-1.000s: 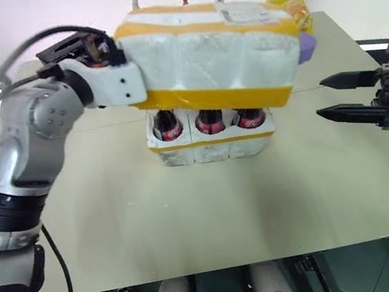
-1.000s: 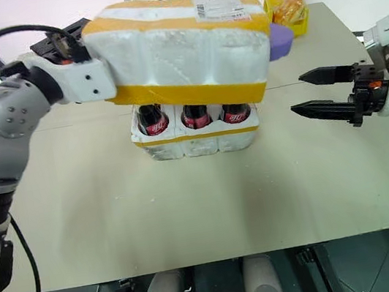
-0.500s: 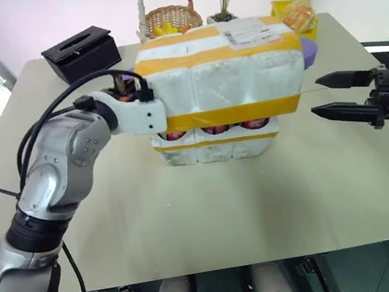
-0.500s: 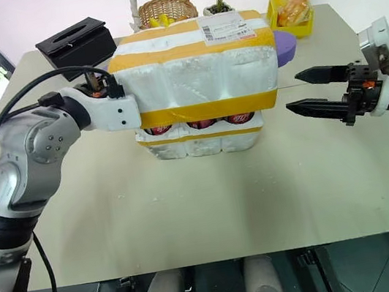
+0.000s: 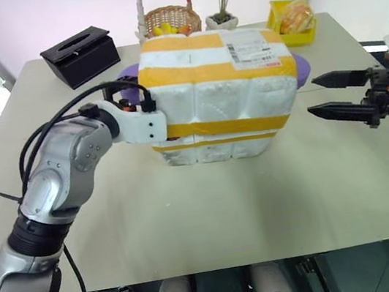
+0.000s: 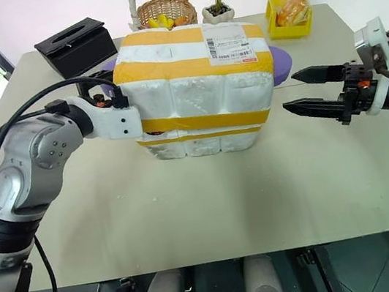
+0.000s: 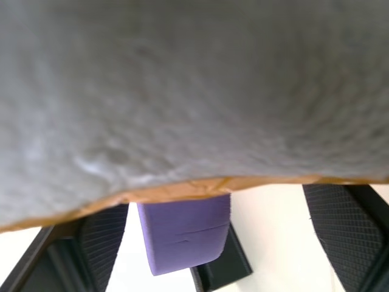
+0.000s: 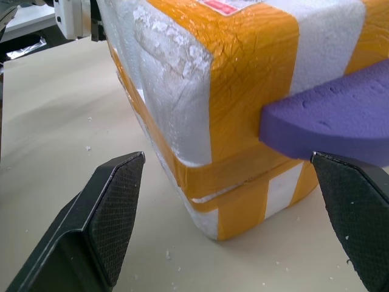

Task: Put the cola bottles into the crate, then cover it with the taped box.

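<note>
Sitting askew over the crate (image 6: 202, 145), the taped box (image 6: 195, 79) now reads as a lid not yet fully seated: its lower yellow band nears the crate's band at the right end but leaves a gap at the left, and the pair stands near the middle of the tabletop (image 6: 190, 213). No cola bottles can be made out, so by my judgement they are inside under the box, though their number cannot be counted here. That leaves the task looking all but finished; what may remain is for the arms to draw clear and for the box to be settled level, since its top looks slightly tilted. The left claw (image 5: 147, 118) is at the box's left end with its black fingers (image 7: 100, 243) spread apart on either side of the view, so I read it as released rather than gripping. The right claw (image 6: 303, 92) hovers just off the box's right end, fingers wide apart and empty. Counted: one taped box, one crate, two claws; behind them one black tissue box (image 6: 75, 45), one wicker basket (image 6: 164, 10), one potted plant (image 6: 217, 10), one yellow tray (image 6: 290, 8) with something orange in it, and a purple foam piece (image 8: 340, 109) showing past the box.
</note>
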Robot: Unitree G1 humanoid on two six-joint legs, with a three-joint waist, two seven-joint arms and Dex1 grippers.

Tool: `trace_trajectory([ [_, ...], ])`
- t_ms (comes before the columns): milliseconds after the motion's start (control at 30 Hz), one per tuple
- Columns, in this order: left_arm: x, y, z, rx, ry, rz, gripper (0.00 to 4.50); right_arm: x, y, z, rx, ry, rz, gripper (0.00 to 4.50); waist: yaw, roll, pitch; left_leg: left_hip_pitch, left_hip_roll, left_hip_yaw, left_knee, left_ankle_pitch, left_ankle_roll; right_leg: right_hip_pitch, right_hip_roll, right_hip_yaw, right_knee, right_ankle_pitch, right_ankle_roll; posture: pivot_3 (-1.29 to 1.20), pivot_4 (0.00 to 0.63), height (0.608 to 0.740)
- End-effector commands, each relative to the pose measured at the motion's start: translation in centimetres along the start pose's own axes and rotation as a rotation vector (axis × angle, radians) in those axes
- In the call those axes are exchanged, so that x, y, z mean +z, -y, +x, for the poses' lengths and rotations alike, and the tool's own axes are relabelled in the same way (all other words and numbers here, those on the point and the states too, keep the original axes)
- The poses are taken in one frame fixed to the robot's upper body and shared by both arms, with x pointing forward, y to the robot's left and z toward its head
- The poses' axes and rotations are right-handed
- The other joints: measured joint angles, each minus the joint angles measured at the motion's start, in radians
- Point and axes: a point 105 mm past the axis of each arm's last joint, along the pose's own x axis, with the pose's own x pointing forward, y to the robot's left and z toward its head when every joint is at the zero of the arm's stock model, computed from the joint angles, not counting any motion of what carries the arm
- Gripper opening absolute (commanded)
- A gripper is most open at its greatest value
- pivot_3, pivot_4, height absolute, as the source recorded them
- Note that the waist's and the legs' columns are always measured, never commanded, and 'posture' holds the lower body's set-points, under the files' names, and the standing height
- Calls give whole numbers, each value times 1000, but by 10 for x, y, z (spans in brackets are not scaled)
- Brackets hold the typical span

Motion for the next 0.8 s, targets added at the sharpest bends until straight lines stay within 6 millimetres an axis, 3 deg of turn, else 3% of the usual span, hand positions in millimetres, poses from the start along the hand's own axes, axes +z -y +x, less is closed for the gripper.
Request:
trace_trajectory([
  [33, -5, -13, -15, 38, -14, 13, 4432, 15, 0, -4, -4, 36, -50, 4500, -1, 0, 0, 0, 0, 0, 0, 0, 0, 0, 0, 0, 0, 0, 0, 0, 150, 740],
  [267, -4, 0, -28, -3, 5, -20, 4432, 17, 2, -3, 1, 34, -52, 4500, -2, 0, 0, 1, 0, 0, 0, 0, 0, 0, 0, 0, 0, 0, 0, 0, 150, 740],
  [533, -9, -11, -41, 24, 21, -47, 4432, 19, 5, 1, 13, 34, -56, 4500, -4, 0, 0, 1, 0, 0, 0, 0, 0, 0, 0, 0, 0, 0, 0, 0, 150, 740],
  [733, -10, -6, -58, -58, 71, -191, 4432, 18, 7, -1, 12, 24, -59, 4500, -5, 0, 0, 1, 0, 0, -1, 0, 0, 0, 0, 0, 0, 0, 0, 0, 150, 740],
  [800, -13, -13, -63, -54, 100, -263, 4432, 17, 8, -2, 11, 11, -64, 4500, -4, 0, 0, 1, 0, 0, 0, 0, 0, 0, 0, 0, 0, 0, 0, 0, 150, 740],
])
